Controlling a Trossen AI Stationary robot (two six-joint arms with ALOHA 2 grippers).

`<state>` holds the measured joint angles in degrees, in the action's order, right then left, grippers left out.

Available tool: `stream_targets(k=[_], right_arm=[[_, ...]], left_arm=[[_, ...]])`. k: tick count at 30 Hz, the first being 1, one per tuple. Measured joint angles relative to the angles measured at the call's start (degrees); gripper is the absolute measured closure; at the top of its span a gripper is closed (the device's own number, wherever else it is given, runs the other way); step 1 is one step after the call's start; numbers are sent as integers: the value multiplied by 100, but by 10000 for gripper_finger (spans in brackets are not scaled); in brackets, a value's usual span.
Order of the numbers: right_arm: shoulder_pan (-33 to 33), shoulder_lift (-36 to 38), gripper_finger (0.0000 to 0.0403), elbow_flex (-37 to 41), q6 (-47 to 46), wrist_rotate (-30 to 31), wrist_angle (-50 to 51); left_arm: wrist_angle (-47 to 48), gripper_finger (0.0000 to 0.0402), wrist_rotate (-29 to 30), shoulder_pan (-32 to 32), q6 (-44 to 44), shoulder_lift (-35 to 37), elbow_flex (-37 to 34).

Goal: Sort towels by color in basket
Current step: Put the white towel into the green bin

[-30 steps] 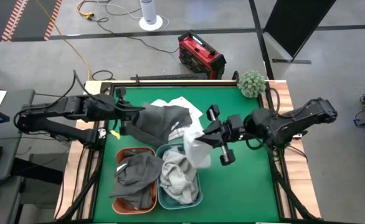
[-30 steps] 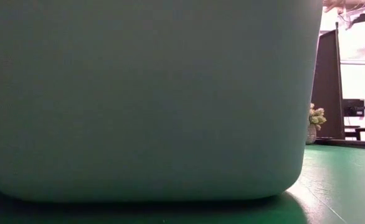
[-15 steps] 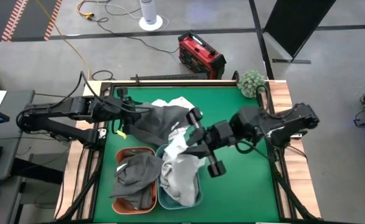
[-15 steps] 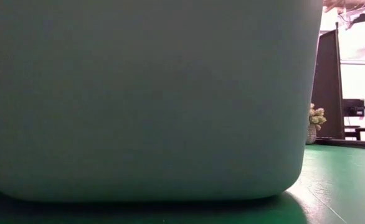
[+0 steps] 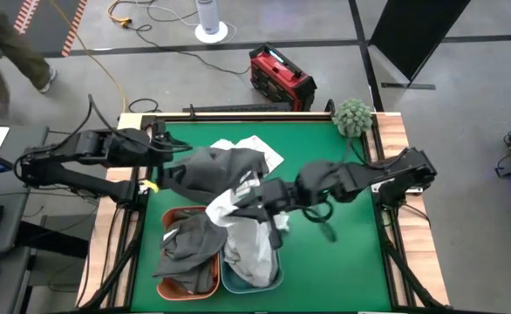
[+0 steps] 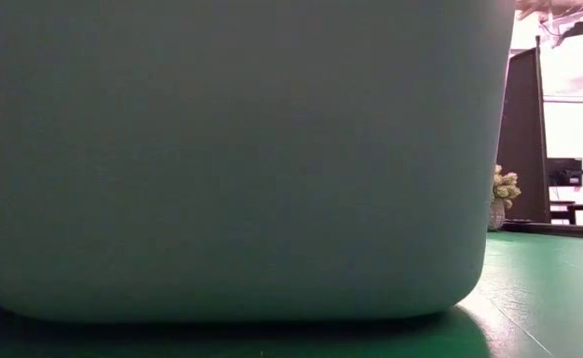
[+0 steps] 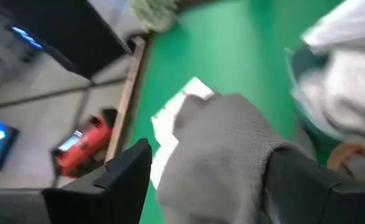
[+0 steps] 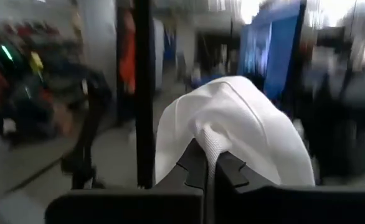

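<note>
A robotics lab or workshop, grey concrete floor around the green-topped counter (image 5: pixel 343 253), red battery pack (image 5: pixel 281 78) and loose cables (image 5: pixel 164 15) beyond it, hazard-striped tape (image 5: pixel 20 19) further off

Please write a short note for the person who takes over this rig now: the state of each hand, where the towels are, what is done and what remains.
Left hand: letting go of the dark grey towel, lifted over the table.
Right hand: shut on the white towel, which hangs into the teal basket.
Done: dark towels in the orange basket, light ones in the teal basket.
Left: release the white towel, place the dark grey one, then sort the white checked towel lying on the table.
</note>
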<state>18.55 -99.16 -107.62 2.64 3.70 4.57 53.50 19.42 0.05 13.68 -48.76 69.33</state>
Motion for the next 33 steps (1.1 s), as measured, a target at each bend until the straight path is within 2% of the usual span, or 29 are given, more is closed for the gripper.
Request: stream_targets(k=[7, 14, 20, 27, 33], right_arm=[[11, -681, 377, 3, -801, 100, 1397], [-79, -1285, 376, 5, -1480, 140, 3083], [-49, -1881, 376, 5, -1787, 130, 4480], [65, -2703, 351, -4, -1915, 96, 4986], [74, -2644, 300, 4, -1933, 51, 5279]], left_arm=[[1790, 127, -971, -2, -417, -258, 452], [2961, 127, -1362, -2, -1075, -725, 482], [3038, 127, -1771, -3, -1164, -871, 480], [2554, 127, -1771, -2, -1149, -830, 480], [3684, 127, -1803, -2, -1458, -1308, 757]])
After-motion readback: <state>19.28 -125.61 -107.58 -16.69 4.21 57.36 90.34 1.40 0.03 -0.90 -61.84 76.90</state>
